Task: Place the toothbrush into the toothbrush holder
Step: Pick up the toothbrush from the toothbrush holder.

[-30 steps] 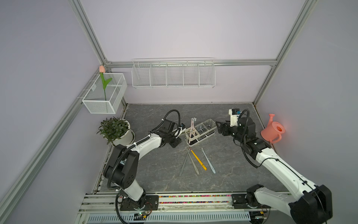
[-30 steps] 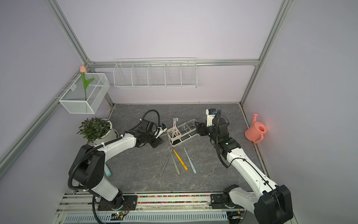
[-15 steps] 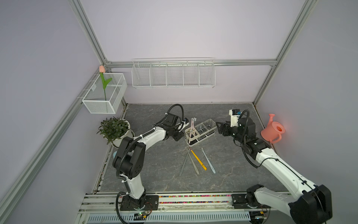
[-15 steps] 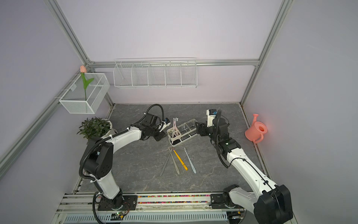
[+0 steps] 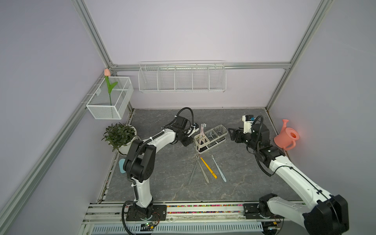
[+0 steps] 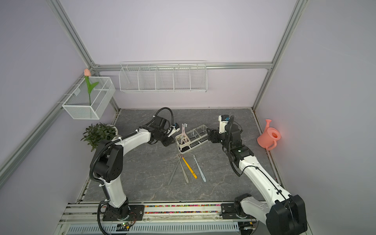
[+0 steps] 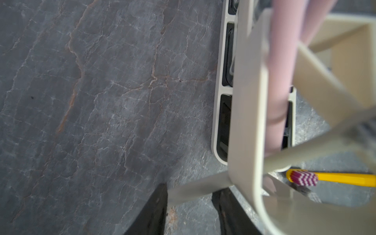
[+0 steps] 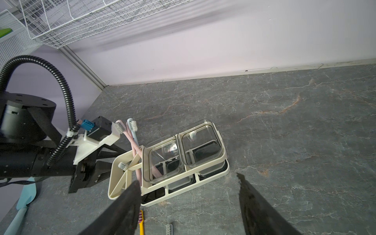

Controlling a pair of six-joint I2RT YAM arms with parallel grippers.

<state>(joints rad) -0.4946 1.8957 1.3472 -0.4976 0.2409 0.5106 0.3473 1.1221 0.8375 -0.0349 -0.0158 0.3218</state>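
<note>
Holder (image 8: pixel 193 186) stands mid-table (image 5: pixel 162 122), with bare slate open behind it to the back wall. Left gripper (image 7: pixel 191 189) sits at its end compartment, jaws part open; the grey toothbrush (image 7: pixel 203 185) crosses the gap unclamped, reaching the holder's rim. Right gripper (image 8: pixel 187 178) gapes empty just off the other end. Four loose brushes (image 5: pixel 208 167) crowd the front; plant (image 5: pixel 119 135) and can (image 5: pixel 285 139) hug the side edges.

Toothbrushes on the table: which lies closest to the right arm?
The light-blue toothbrush, outermost of the four toward the right arm; the yellow toothbrush and two grey toothbrushes lie beyond it.
</note>
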